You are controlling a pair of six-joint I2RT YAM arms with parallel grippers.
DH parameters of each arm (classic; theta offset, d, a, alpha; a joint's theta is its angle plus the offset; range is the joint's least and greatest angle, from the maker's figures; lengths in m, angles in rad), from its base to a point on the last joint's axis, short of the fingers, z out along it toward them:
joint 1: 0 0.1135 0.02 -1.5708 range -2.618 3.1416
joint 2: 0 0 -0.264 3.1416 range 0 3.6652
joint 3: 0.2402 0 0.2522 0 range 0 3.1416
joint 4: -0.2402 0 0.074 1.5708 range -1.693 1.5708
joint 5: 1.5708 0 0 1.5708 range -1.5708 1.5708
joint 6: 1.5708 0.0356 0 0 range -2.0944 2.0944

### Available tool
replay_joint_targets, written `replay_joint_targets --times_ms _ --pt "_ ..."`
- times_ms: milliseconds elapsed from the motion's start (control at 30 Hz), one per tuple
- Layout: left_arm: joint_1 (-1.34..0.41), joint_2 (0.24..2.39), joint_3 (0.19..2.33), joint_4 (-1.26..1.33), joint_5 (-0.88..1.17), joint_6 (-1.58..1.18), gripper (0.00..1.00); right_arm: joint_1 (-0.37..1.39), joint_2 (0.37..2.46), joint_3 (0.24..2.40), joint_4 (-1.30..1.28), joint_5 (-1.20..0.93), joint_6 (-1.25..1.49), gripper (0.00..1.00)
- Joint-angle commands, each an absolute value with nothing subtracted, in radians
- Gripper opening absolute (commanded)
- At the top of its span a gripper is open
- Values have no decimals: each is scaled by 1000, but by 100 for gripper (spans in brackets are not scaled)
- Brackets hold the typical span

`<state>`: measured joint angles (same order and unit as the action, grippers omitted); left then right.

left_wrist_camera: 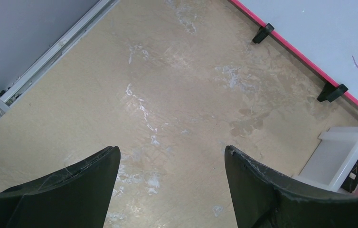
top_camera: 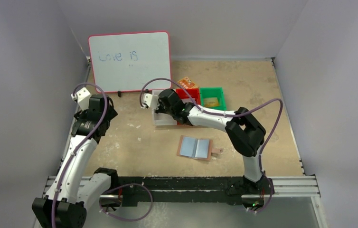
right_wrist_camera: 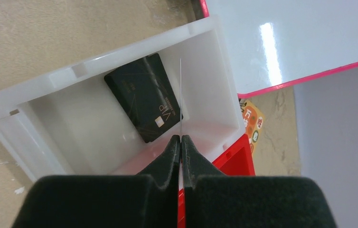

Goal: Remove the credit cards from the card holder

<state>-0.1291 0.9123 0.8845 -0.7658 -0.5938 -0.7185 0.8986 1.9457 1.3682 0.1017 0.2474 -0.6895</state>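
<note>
Looked down on a sandy-brown table (top_camera: 134,142) with grey walls around it. Found the card holder (top_camera: 196,147) lying unfolded and flat near the middle of the table, pale blue inside turned up, snap tab poking out at its right edge, well apart from both grippers. Showed the right arm (top_camera: 210,118) stretched across to a white bin (top_camera: 164,119) beyond the card holder, towards the back.

Caught, from the right wrist, the right gripper (right_wrist_camera: 180,138) hanging over that white bin, fingers pressed together and pinching a thin card (right_wrist_camera: 180,95), seen edge-on as a pale upright line. Revealed a black card (right_wrist_camera: 144,97) lying flat on the floor of the white bin, "VIP" and a small chip on its face, just left of the pinched one.

Placed a red bin (top_camera: 188,93) right beside the white bin and a green bin (top_camera: 213,97) next along, with an orange packet (top_camera: 187,83) just behind the red one. Stood a pink-framed whiteboard (top_camera: 129,61) at the back left, "Love is" written on it in blue.

Set the left arm (top_camera: 80,152) over at the table's left side. Showed, from the left wrist, the left gripper (left_wrist_camera: 172,152) spread wide and holding nothing, bare scuffed table beneath, the whiteboard's lower edge and a corner of the white bin off to the right.
</note>
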Motion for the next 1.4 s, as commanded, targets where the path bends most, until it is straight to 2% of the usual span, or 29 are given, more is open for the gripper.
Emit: replay_joint_targets --times_ms 0,533,733,867,1000,1033,1367 --pt "-124 873 879 -746 -599 -697 81 906 1981 1447 92 312 -738 0" --pt "-124 850 880 -749 -617 -698 81 922 2128 1565 33 361 -776 5" --pt "-124 853 880 -751 -618 -698 81 922 2145 1574 3 370 -761 17" --pt "-124 857 877 -746 -606 -694 81 924 2141 1578 -10 378 -750 21" --pt "-124 860 873 -740 -593 -691 81 924 2114 1563 -19 325 -737 42" --pt "-124 861 873 -738 -590 -690 81 924 2109 1559 -13 321 -736 44" --pt "-124 871 870 -733 -576 -687 81 923 2043 1528 61 310 -597 48"
